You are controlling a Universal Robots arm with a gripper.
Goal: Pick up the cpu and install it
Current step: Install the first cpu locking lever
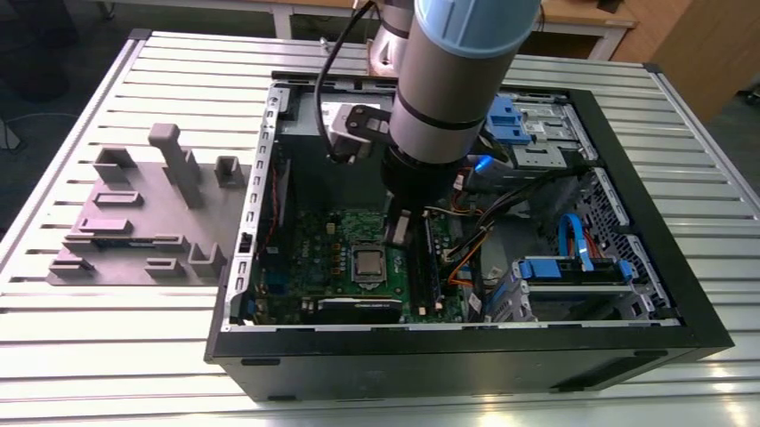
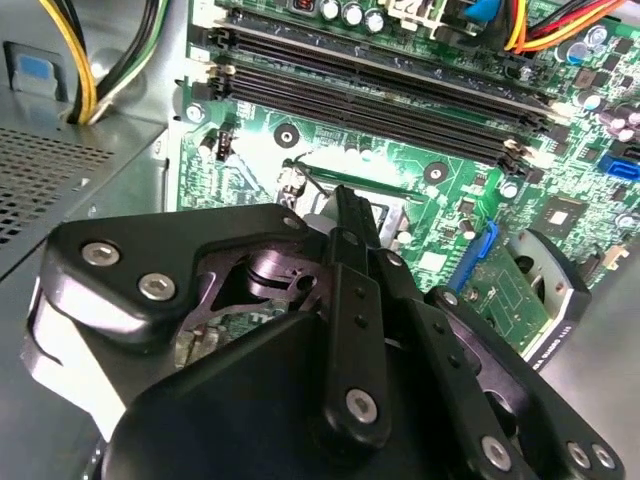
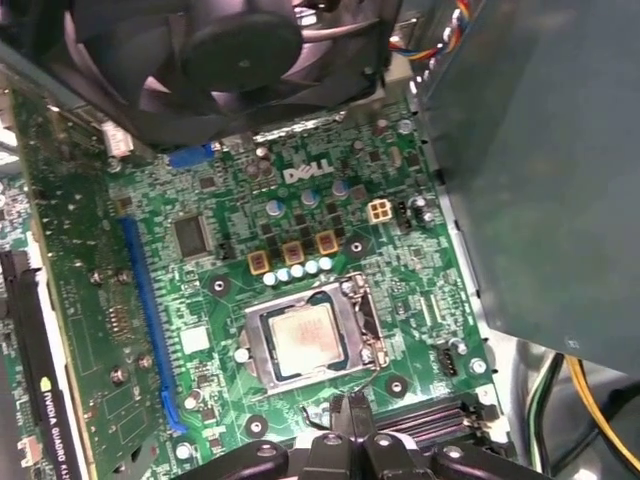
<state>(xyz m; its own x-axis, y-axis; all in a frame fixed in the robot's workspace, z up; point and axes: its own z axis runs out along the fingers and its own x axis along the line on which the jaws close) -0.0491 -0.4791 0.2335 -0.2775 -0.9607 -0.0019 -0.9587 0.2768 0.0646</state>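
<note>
Chip [image 3: 305, 338] is lying flat in its socket [image 3: 312, 340] on the green board [image 3: 240, 300], square to the metal frame around it, so the placing part of the job looks done. In the exterior view the chip [image 1: 369, 261] is showing as a pale square in the middle of the board, inside the open computer case [image 1: 475, 351] on the slatted table [image 1: 107, 347].

The gripper [image 3: 350, 420] is hanging just beside the socket edge, above the board and near the black memory slots [image 2: 370, 105]. Its fingers [image 2: 352, 240] are pressed together, tips meeting with nothing between them.

To do this step well, the arm is best keeping its path straight up and down over the socket, since a sideways nudge could shift the chip or scrape the small parts around it. The bundle of coloured cables [image 1: 469, 258] is sitting near the arm's side and is worth avoiding. The grey holder block [image 1: 142, 222] is standing well apart on the table, on the exterior view's left.
</note>
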